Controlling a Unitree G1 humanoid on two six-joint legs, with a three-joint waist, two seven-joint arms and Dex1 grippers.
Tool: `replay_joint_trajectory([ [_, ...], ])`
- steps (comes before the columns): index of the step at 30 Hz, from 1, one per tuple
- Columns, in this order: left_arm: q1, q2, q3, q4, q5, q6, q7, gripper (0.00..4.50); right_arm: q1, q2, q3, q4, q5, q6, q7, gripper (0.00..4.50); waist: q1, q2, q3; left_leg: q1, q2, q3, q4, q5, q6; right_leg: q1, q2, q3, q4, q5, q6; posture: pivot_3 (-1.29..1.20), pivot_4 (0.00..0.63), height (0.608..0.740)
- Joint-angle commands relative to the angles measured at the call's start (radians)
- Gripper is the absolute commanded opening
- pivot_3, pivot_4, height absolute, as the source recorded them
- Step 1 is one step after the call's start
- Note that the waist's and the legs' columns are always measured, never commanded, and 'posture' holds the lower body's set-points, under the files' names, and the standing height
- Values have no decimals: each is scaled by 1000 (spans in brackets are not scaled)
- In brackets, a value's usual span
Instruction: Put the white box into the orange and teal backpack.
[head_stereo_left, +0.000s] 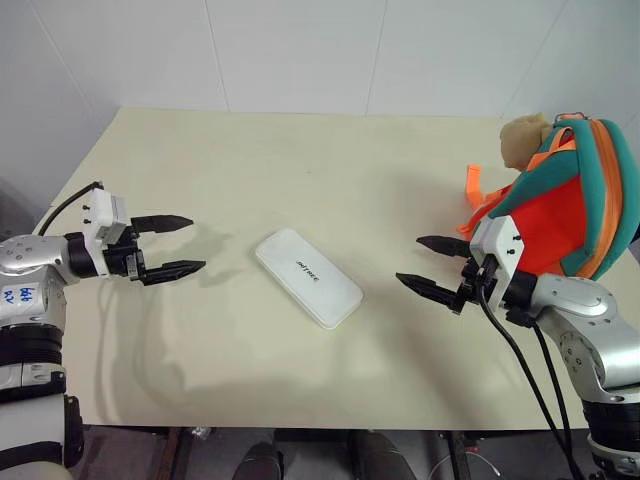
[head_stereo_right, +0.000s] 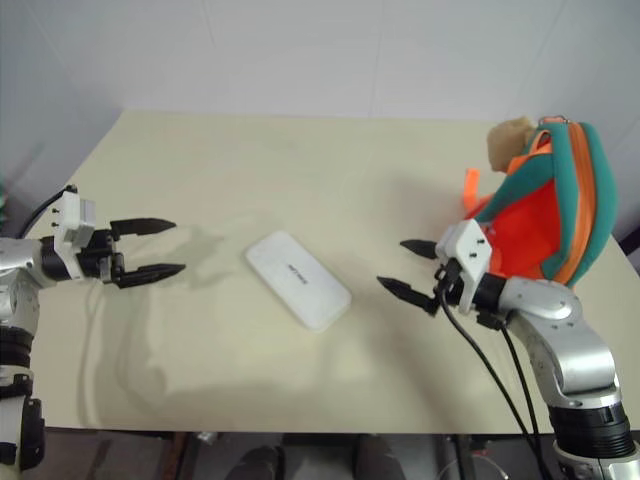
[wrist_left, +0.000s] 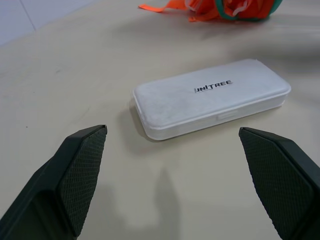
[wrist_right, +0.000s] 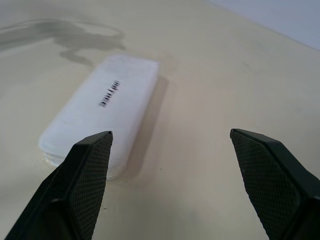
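The white box lies flat in the middle of the beige table, turned diagonally, with dark lettering on its lid. The orange and teal backpack stands at the table's right edge, a tan plush toy at its top. My left gripper hovers open to the left of the box, pointing at it. My right gripper is open to the right of the box, just in front of the backpack. Both are empty and apart from the box.
An orange strap trails from the backpack onto the table. White wall panels rise behind the table's far edge. Black cables hang from my right wrist.
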Motion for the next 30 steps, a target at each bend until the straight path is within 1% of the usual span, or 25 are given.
replay_joint_trajectory([
  [1,-48,-3,-7,56,57,-63,69,4500,0,-3,0,-75,10,39,-38,4479,-1,0,0,0,0,0,0,0,0,0,0,0,0,0,0,0,150,740],
  [5,-98,-13,-34,149,134,-117,159,4500,-7,10,30,-103,15,95,-68,4479,-1,0,0,0,0,0,0,0,0,0,0,0,0,0,0,0,150,740],
  [7,-126,-31,-43,182,157,-169,189,4500,-13,22,35,-120,18,108,-88,4093,0,0,0,0,0,0,1,0,0,0,0,0,0,0,0,0,150,740],
  [10,-178,-71,-34,256,177,-272,262,3937,-7,43,43,-164,30,130,-113,3244,5,0,0,0,0,0,1,0,0,0,0,0,0,0,0,0,150,740],
  [16,-252,-134,-64,354,179,-272,176,1989,26,69,85,-235,32,169,-149,1069,3,0,0,-1,-1,-1,1,0,0,0,0,-1,0,0,0,0,150,740],
  [19,-293,-152,-87,408,201,-256,153,1017,44,76,113,-269,25,193,-169,119,1,-1,0,-2,-1,-1,1,0,0,0,0,-1,0,0,0,0,150,740],
  [22,-334,-175,-96,465,214,-252,154,55,76,87,118,-299,26,215,-201,120,0,-1,0,-2,-1,-1,1,0,0,-1,0,-1,1,0,0,0,150,740],
  [26,-372,-194,-105,519,239,-266,150,0,98,95,126,-324,28,251,-238,120,-2,-1,-1,-2,-1,-1,1,0,0,-1,1,-1,1,0,0,0,150,740],
  [30,-416,-232,-128,575,277,-242,161,0,129,98,162,-320,-12,260,-272,120,2,-1,-1,-2,-1,-1,2,0,0,-1,1,-2,1,0,0,0,150,740],
])
